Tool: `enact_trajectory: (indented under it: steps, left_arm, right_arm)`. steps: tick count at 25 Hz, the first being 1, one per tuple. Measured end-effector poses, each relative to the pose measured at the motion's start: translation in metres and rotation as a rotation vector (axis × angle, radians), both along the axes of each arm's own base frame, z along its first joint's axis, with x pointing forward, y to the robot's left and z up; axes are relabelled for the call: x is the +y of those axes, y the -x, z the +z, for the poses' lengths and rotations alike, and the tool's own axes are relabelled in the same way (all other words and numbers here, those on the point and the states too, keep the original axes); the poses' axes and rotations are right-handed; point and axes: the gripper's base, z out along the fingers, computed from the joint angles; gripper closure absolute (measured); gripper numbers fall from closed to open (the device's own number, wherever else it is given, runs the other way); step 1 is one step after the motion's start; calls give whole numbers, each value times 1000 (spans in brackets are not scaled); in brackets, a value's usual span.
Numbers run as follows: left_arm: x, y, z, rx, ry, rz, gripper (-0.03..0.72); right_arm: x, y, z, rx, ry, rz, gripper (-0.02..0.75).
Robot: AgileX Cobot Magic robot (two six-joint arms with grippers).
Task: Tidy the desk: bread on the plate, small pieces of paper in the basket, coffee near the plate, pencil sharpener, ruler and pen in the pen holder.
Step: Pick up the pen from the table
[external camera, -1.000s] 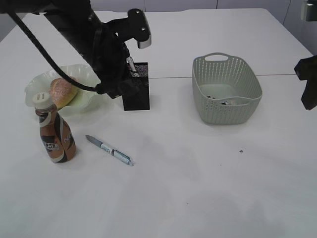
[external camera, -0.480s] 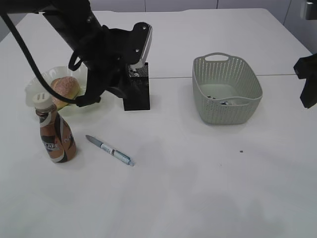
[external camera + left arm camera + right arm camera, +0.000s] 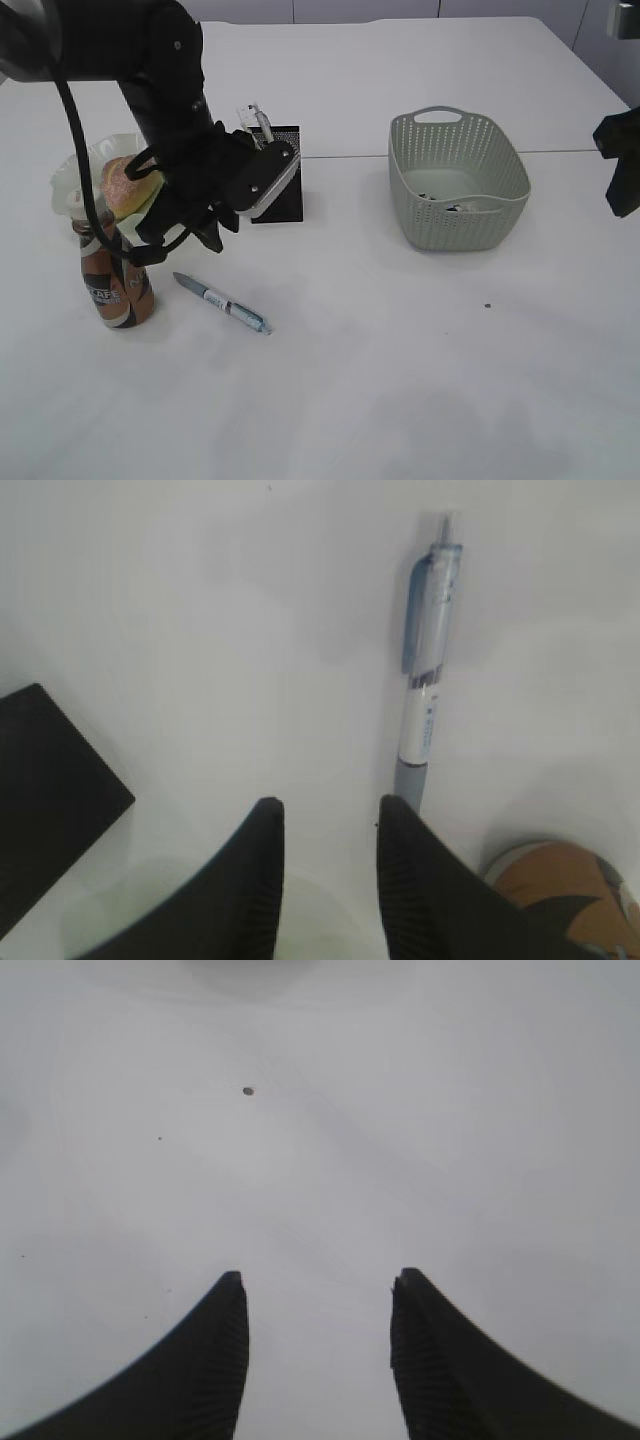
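Left wrist view showed the left gripper (image 3: 328,815) partly open and empty above the desk (image 3: 420,360), the pen (image 3: 425,695) just ahead. The right gripper (image 3: 318,1285) stood open over bare desk. Bread (image 3: 122,182) lay on the plate (image 3: 70,175) near the desk's left edge, coffee (image 3: 108,278) beside it.

The white desk (image 3: 400,380) carries the plate (image 3: 75,170), coffee (image 3: 110,275), pen (image 3: 222,302), pen holder (image 3: 283,200) and basket (image 3: 455,180).
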Motion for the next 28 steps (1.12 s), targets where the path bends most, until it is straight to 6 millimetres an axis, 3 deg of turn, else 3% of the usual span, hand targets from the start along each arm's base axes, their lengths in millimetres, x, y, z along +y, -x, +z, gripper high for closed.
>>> enact_trajectory:
  steps: [10,14,22,28]
  left_arm:
    - [-3,-8,-40,39,-33,-7,395]
    - [-6,-12,-42,10,-12,-7,346]
    - [-7,-7,-52,79,-19,-52,335]
    - [-9,-6,-61,121,1,-13,267]
  right_arm:
    - [0,0,0,0,0,0,393]
    - [0,0,0,-2,0,0,393]
    - [0,-2,1,-19,-2,0,393]
    - [0,-2,1,-23,-3,1,393]
